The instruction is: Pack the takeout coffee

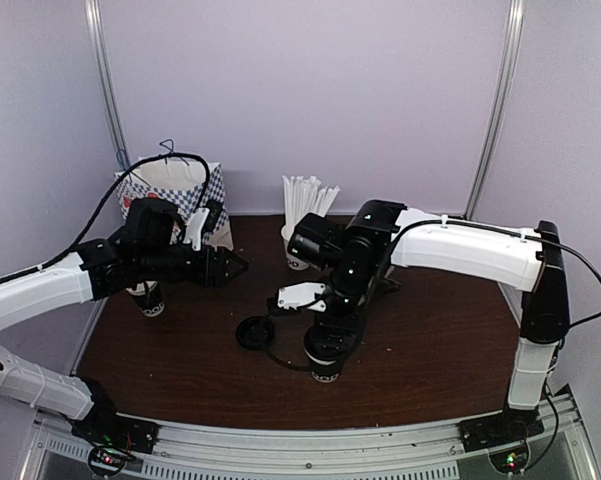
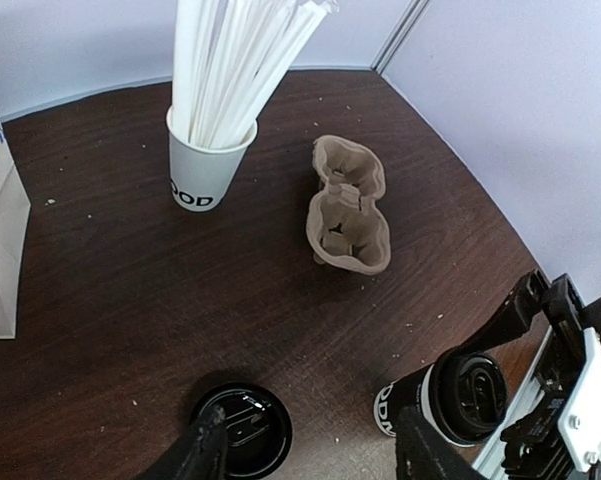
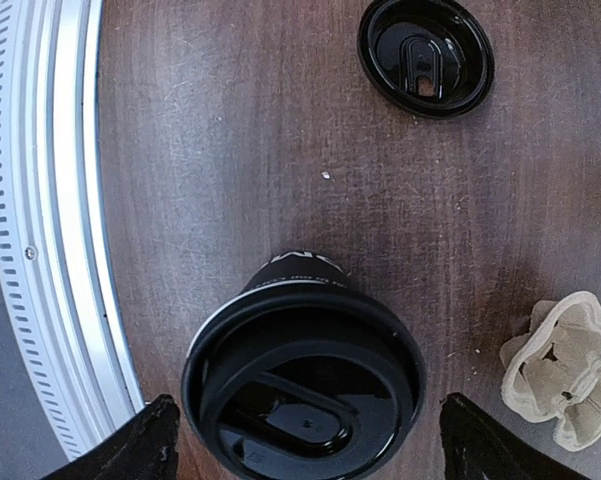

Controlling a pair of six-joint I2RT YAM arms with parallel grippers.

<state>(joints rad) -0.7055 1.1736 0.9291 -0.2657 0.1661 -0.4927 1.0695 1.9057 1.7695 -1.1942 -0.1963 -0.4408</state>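
Left pincer (image 2: 315, 452) is recorded with its jaws spread apart, held over the dark table (image 1: 430, 330) just right of a checked paper bag (image 1: 175, 190). A loose black lid (image 2: 242, 430) is noted lying flat on the wood below it, close beside one finger. The takeout coffee (image 1: 325, 362) is placed to the right of this pincer and nearer the front rail, clear of it. A white cup of straws (image 2: 202, 165) and a pulp cup carrier (image 2: 348, 205) are observed farther back, apart from each other.

The right pincer (image 3: 310, 432) is likewise found with its jaws apart, hanging directly above the coffee. In the right wrist view the lidded cup is seen upright between the two fingers (image 3: 145, 445), with a gap visible on each side. Contact lower down cannot be judged. The cup is located near the table's front edge.
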